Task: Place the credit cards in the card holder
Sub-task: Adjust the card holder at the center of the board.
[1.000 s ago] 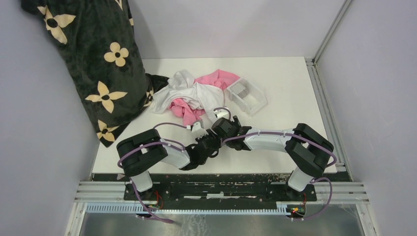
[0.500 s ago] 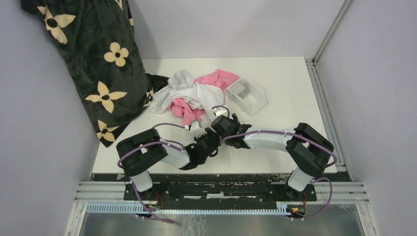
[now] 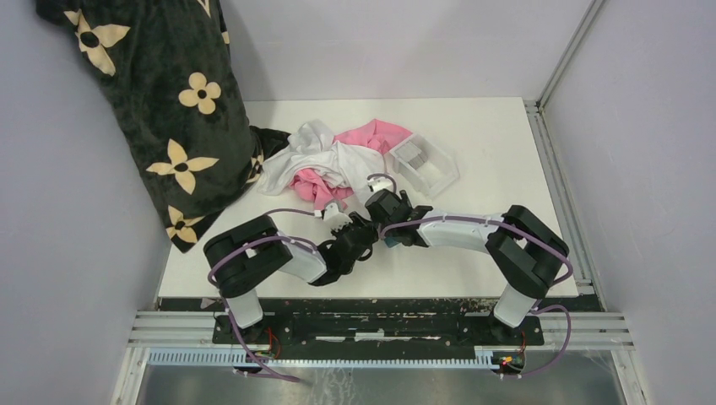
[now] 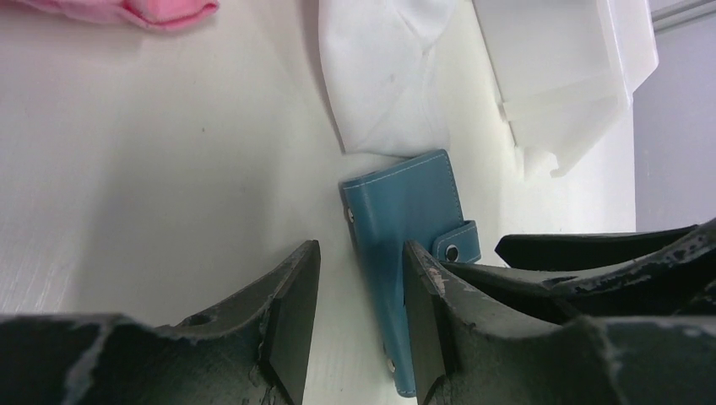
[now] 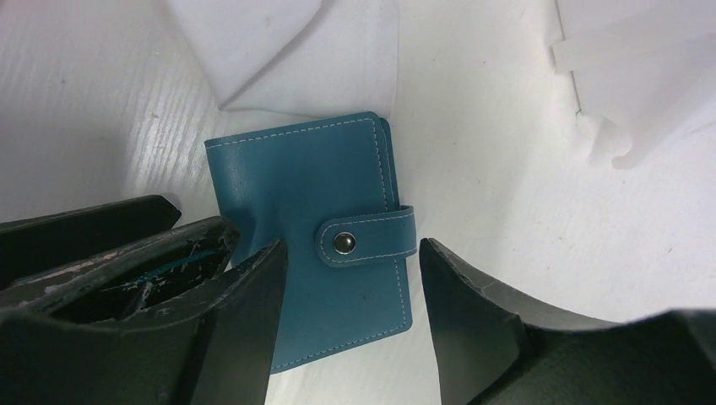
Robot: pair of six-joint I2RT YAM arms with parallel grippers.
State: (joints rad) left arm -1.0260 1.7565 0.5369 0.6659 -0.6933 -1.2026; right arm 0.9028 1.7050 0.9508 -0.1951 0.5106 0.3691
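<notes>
Teal-blue leather fold-over card holder (image 5: 291, 194) lies snapped shut on the white table (image 5: 507, 253). Right gripper (image 5: 350, 249) straddles it, fingers wide apart. Left gripper (image 4: 361, 249) sits half-open alongside; both are empty, probably readying to unsnap it.

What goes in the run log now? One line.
card holder: snapped shut, flat | left hand: open | right hand: open above it

The teal-blue fold-over leather card holder (image 5: 338, 186), edged in pale stitching, lies flat and closed on the white table (image 5: 507, 211), its strap fastened over the front with a small dark snap. Its far edge sits right against a white cloth (image 5: 295, 51). The grey credit cards (image 3: 411, 153) lie well apart from it as a small stack at one end of the clear plastic tray (image 3: 442, 177), too small to count.
</notes>
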